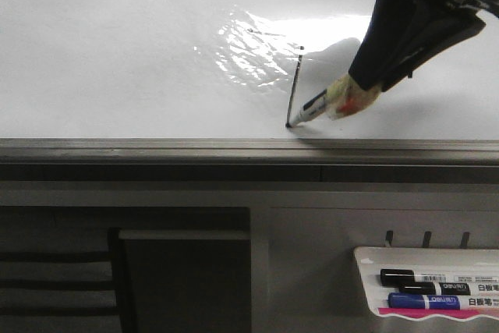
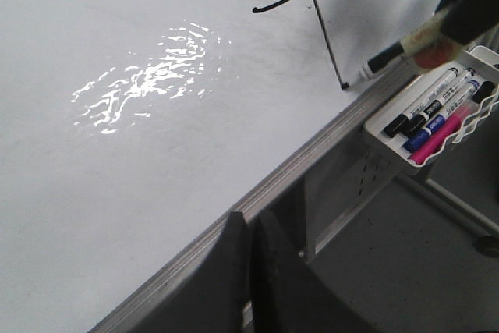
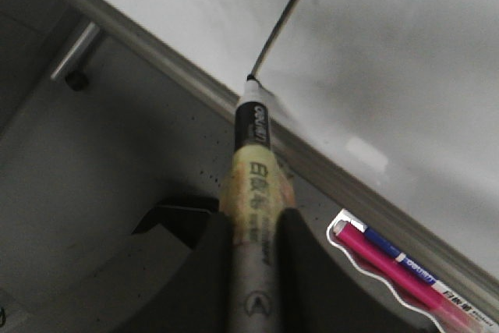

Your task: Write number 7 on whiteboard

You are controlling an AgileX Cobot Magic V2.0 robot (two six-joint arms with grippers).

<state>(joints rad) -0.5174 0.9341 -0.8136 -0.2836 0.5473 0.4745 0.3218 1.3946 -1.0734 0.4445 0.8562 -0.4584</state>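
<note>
Running down the whiteboard (image 1: 117,44), the number 7 (image 1: 295,87) shows as a thin black near-vertical stroke ending close to the grey edge rail (image 1: 156,148); left wrist view shows its short top bar and a small hook at the foot. Marker (image 1: 312,107) tip touches the board at the stroke's lower end. Right gripper (image 1: 366,83) clamped on the marker barrel, yellowish tape wrapped where the fingers meet it. Left gripper (image 2: 251,271) fingers nearly together, nothing between them, off the board's near edge. Marker tray (image 1: 366,259) below the rail holds black, blue and pink pens
</note>
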